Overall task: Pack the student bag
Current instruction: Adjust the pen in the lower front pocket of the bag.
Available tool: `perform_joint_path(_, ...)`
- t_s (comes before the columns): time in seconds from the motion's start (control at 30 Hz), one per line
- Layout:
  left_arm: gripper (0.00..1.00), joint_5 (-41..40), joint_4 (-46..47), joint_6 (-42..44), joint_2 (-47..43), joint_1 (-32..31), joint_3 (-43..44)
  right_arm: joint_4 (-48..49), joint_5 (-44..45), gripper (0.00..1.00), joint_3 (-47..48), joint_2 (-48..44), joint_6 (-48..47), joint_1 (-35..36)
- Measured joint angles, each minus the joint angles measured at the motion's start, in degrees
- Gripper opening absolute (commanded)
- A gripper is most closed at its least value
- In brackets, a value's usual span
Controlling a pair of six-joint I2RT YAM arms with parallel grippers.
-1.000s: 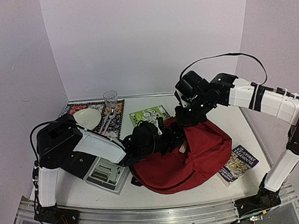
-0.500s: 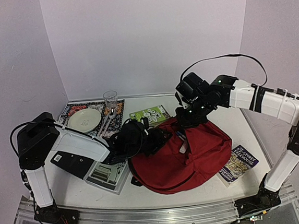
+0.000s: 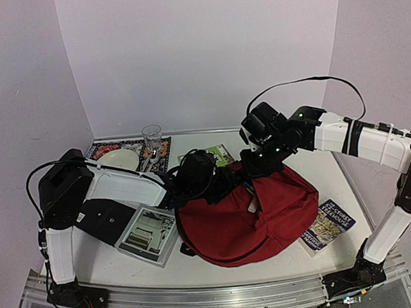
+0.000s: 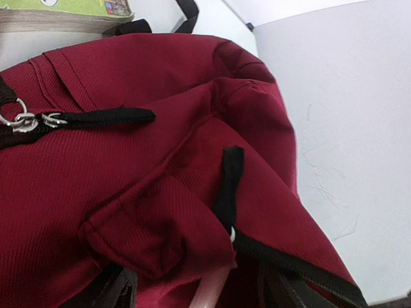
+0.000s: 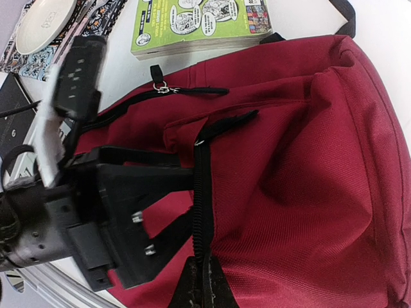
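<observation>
Start at your far left: a patterned mat (image 3: 162, 165) at the back of the table (image 3: 108, 270) carries a pale plate (image 3: 118, 161) and a clear glass (image 3: 151, 137). In front of it lie a flat black case (image 3: 103, 219) and, just beside that, a grey book (image 3: 149, 234).

Next comes your left gripper (image 3: 219, 183), reaching in at the student bag (image 3: 254, 218) from its left side. Its jaws stand released and spread. In the left wrist view, the two dark fingers (image 4: 115, 290) sit either side of a loose fold of red fabric by a black zip pull, and they are not pinching it. Something pale pink shows in the gap; you cannot tell what it is.

A green comic book (image 3: 207, 156) lies just behind the bag, touching its top edge.

The bag itself slumps on its side at mid-table, with its zipped opening turned toward the back.

Your right gripper (image 3: 258, 167) comes down on the bag's upper rim. Its jaws are clenched on the black zip edge, which runs straight into the closed tips in the right wrist view.

At far right, a book (image 3: 328, 224) lies near the bag's lower end.
</observation>
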Motion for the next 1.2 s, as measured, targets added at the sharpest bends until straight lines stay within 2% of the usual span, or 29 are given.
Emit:
perform_joint_path(0.17,0.49,-0.2,-4.3,0.4,3.6,0.1,4.7,0.2,-0.4,0.0,-0.1,0.0,-0.2,0.0)
perform_joint_path(0.43,0.07,-0.4,-7.0,1.6,6.0,0.3,6.9,0.5,-0.8,0.0,-0.9,0.0,-0.7,0.0)
perform_joint_path(0.5,0.0,-0.4,-7.3,1.7,6.0,0.4,7.1,0.8,-0.7,0.0,-1.6,0.0,-0.7,0.0)
perform_joint_path(0.8,0.0,-0.2,-9.6,4.5,3.9,0.9,6.4,2.0,1.1,0.0,-6.2,-2.3,0.0,-0.7)
perform_joint_path(1.03,0.0,2.1,-14.8,7.2,-0.4,2.1,5.6,2.0,3.1,0.02,-7.8,-2.7,0.4,-1.9)
perform_joint_path(1.1,0.0,3.0,-16.7,8.1,-1.0,2.2,5.7,2.1,3.3,0.08,-7.9,-2.7,0.3,-1.9)
perform_joint_path(1.2,0.0,3.4,-19.8,9.5,-1.3,2.3,6.7,2.0,3.4,0.21,-7.9,-2.7,-0.4,-1.9)
